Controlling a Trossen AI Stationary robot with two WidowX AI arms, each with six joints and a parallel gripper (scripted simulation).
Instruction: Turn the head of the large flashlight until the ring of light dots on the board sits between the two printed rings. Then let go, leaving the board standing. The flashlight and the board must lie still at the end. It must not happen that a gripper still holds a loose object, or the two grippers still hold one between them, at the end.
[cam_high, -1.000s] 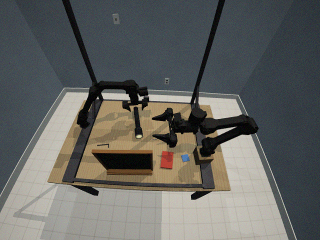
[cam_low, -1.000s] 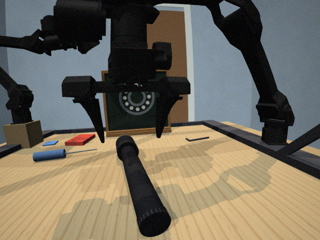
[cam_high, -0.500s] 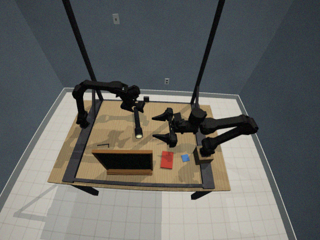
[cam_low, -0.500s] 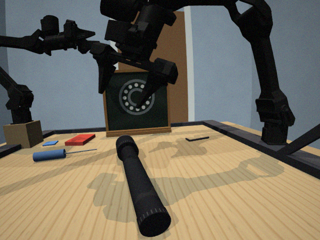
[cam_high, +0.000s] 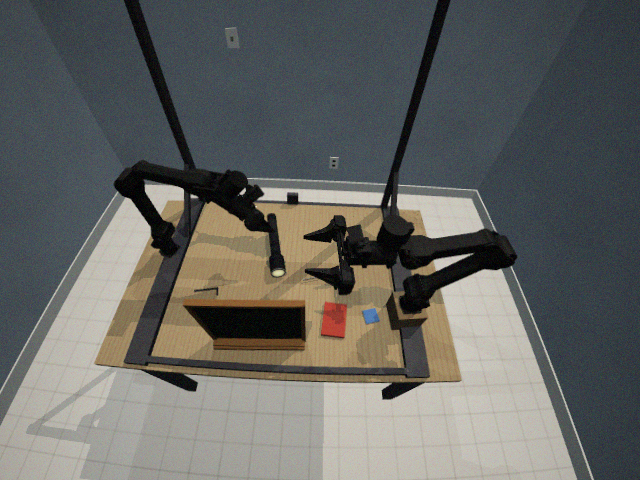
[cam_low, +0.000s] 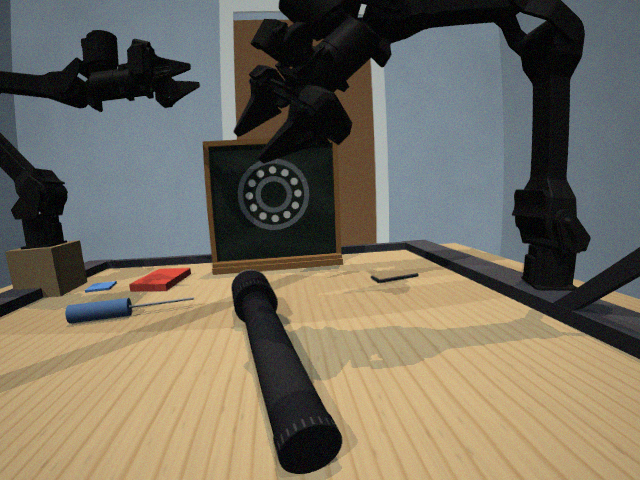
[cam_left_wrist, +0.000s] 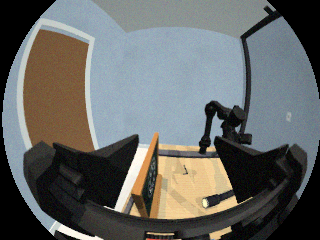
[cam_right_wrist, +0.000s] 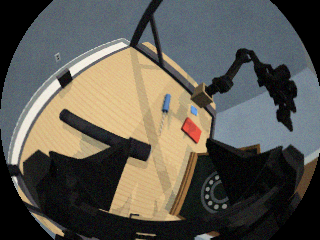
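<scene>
With the dots (cam_low: 272, 169) (cam_right_wrist: 209, 196) sitting between the printed rings (cam_low: 240, 194), the job now is probably a clean retreat: lift the right gripper (cam_high: 269, 225) (cam_low: 248, 146) (cam_right_wrist: 169, 143) clear before swinging aside, brushing neither flashlight (cam_high: 274, 242) (cam_low: 281, 361) (cam_left_wrist: 220, 199) (cam_right_wrist: 95, 131) nor board (cam_high: 258, 303) (cam_low: 273, 242) (cam_left_wrist: 145, 185) (cam_right_wrist: 188, 175). The flashlight lies on the table, head toward the standing board. The right gripper slants down above it, fingers wide and bare; the left gripper (cam_high: 305, 253) (cam_low: 194, 75) (cam_left_wrist: 178, 139) (cam_right_wrist: 293, 122) hangs level, also wide, holding nothing.

The matt black flashlight (cam_high: 275, 242) (cam_low: 281, 356) (cam_left_wrist: 217, 199) (cam_right_wrist: 102, 132) lies on smooth, pale grained wood (cam_high: 232, 268) (cam_low: 465, 403) (cam_left_wrist: 175, 185) (cam_right_wrist: 110, 95).
</scene>
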